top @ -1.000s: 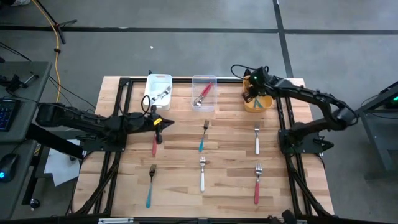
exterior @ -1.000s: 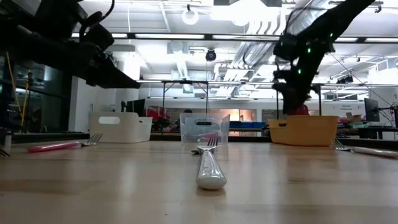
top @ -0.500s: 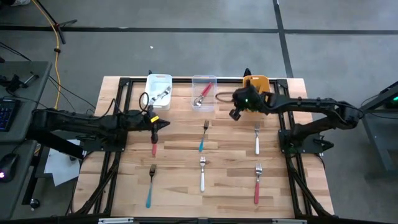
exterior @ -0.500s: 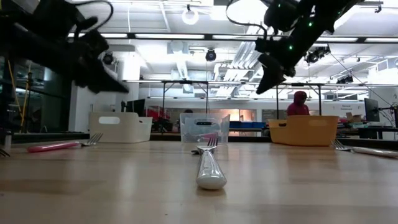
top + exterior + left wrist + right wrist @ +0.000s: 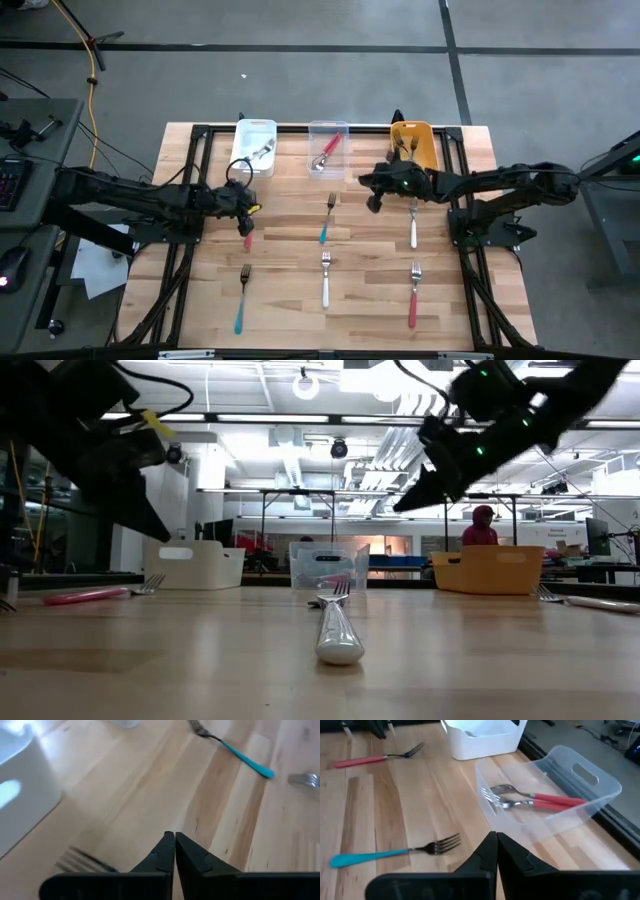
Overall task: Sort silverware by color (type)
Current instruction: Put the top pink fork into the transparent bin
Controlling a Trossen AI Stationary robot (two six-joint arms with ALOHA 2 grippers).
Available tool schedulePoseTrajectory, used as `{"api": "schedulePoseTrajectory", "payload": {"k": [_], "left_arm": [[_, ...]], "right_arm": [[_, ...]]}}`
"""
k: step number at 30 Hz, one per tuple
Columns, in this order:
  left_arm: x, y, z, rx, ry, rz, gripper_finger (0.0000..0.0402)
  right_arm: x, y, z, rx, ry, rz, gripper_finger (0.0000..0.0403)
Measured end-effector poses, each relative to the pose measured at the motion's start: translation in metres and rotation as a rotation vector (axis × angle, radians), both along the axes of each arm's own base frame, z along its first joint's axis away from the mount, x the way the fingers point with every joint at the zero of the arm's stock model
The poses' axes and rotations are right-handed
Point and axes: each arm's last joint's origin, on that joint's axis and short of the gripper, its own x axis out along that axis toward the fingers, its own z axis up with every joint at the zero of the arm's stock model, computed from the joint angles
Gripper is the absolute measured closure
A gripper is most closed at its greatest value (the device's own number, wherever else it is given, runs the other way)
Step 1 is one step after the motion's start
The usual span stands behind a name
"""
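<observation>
Several forks lie flat on the wooden table: a red one [image 5: 248, 240] at the left, a teal one [image 5: 325, 225] in the middle, a white one [image 5: 413, 228] at the right, and teal [image 5: 241, 305], white [image 5: 325, 283] and red [image 5: 413, 300] ones nearer. My left gripper [image 5: 247, 210] is shut and hangs slanting down above the red fork's head [image 5: 82, 858], clear of it. My right gripper [image 5: 372, 192] is shut and hangs above the table between the clear bin [image 5: 328, 150] and the teal fork [image 5: 395, 852], holding nothing.
Three bins stand along the far edge: a white one [image 5: 255, 147] with a fork inside, the clear one with two red forks [image 5: 540, 800], and an orange one [image 5: 413, 145]. Black frame rails run down both table sides. A person in red [image 5: 482, 525] is in the room behind.
My right gripper has swung from above the orange bin toward the table's left and a little toward the near edge, tipping from pointing down to a slant. My left gripper has tipped more steeply downward over the red fork and drawn back slightly toward the left edge.
</observation>
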Motion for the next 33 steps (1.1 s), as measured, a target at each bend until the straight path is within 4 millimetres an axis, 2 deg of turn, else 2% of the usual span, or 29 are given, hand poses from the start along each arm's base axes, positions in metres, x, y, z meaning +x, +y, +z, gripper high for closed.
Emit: {"api": "schedulePoseTrajectory", "payload": {"k": [6, 11, 16, 29, 33], "left_arm": [[0.003, -0.002, 0.01, -0.133, 0.115, 0.111, 0.0344], [0.004, -0.004, 0.0, -0.25, 0.21, 0.19, 0.0296], [0.009, -0.004, -0.012, -0.275, 0.277, 0.256, 0.0267], [0.017, 0.0, -0.032, -0.231, 0.399, 0.295, 0.0262], [0.017, 0.001, -0.034, -0.21, 0.427, 0.271, 0.0288]], "right_arm": [[-0.011, 0.012, -0.02, 0.013, -0.026, 0.023, 0.0402], [-0.009, 0.02, -0.019, -0.014, -0.032, 0.029, 0.0403], [-0.008, 0.025, -0.017, -0.036, -0.035, 0.058, 0.0403], [-0.008, 0.025, -0.017, -0.036, -0.036, 0.057, 0.0403], [-0.008, 0.025, -0.017, -0.036, -0.036, 0.057, 0.0403]]}}
